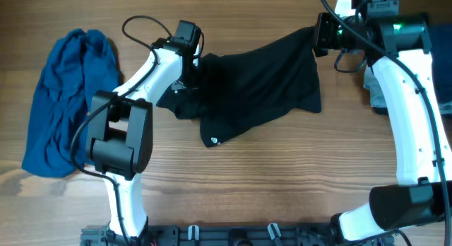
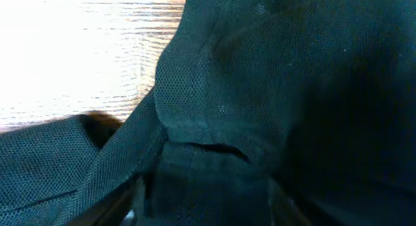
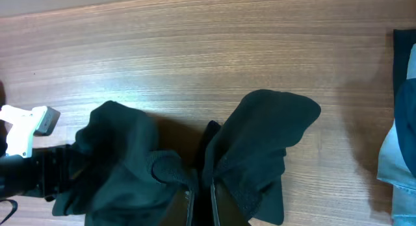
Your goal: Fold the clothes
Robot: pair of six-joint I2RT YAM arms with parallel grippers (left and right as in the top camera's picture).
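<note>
Overhead: black shirt [image 1: 261, 76] lies rumpled mid-tabletop [image 1: 282, 175], spanning between both arms. Right jaws clamped tight on shirt's right edge. Left jaws buried in cloth at shirt's left side; they are partly open; cannot tell whether they are moving. Blue garment [image 1: 63, 97] far left.

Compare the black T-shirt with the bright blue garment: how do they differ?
The black T-shirt carries a small white logo; the blue garment shows none. The T-shirt is stretched across the middle; the blue garment lies bunched at the left. The right end effector is shut on the T-shirt; no end effector holds the blue garment. Both are soft cloth on the wooden table.
</note>
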